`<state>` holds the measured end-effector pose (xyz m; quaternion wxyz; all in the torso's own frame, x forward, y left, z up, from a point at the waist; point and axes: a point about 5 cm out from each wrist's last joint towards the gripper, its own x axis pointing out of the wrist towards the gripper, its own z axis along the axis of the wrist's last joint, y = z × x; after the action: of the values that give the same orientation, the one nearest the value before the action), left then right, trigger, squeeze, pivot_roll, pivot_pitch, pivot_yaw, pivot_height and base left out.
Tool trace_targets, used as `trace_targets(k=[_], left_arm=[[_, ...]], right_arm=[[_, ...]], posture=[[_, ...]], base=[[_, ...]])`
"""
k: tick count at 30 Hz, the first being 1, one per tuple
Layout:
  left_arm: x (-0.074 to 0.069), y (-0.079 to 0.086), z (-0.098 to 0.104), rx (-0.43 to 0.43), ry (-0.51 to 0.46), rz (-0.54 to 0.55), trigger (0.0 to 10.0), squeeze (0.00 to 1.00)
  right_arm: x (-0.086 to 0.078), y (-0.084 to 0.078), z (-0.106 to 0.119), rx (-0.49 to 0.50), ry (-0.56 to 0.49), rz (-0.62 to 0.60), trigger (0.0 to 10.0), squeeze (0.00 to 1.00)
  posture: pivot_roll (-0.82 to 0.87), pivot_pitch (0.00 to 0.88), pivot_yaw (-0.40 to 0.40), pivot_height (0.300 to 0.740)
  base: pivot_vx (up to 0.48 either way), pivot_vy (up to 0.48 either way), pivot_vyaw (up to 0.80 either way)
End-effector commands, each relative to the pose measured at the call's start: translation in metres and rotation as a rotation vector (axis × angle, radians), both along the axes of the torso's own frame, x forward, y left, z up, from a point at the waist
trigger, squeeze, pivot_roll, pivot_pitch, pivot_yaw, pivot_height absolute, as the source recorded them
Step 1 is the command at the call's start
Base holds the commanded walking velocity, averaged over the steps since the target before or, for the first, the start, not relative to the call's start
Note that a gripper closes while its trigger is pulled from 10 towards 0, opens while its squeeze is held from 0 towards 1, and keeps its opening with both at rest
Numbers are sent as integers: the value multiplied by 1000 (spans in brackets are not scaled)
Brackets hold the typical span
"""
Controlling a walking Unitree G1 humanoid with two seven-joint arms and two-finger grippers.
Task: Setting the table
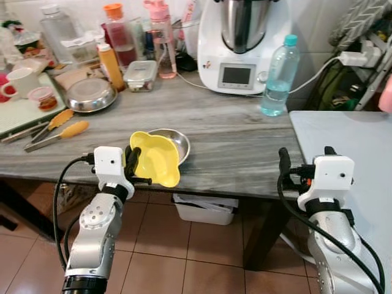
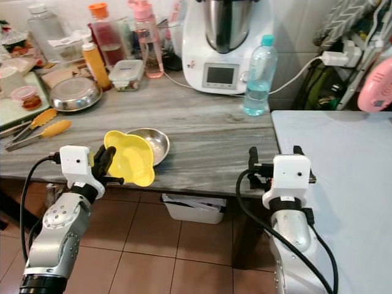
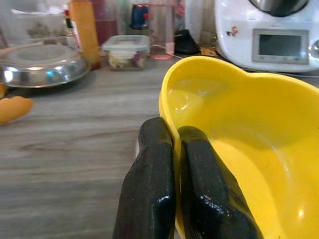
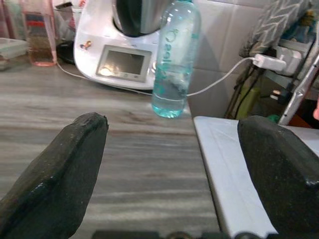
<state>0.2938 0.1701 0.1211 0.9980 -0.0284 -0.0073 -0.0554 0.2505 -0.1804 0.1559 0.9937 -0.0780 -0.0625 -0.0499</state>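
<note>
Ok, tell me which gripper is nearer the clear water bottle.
Right. The right gripper hangs open at the counter's near edge, in front of the water bottle. The left gripper is further off, shut on the yellow bowl.

Bare grey countertop (image 1: 245, 141) ahead (water bottle (image 1: 278, 75) and white appliance (image 1: 242, 43) crowding the back).
</note>
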Motion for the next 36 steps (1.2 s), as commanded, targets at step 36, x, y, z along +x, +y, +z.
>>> trace_targets(k=[36], left_arm=[[9, -19, 5, -17, 14, -64, 10000, 0]], right_arm=[[-2, 0, 1, 2, -9, -16, 10000, 0]], posture=[[-124, 0, 88, 740]], base=[[0, 263, -203]])
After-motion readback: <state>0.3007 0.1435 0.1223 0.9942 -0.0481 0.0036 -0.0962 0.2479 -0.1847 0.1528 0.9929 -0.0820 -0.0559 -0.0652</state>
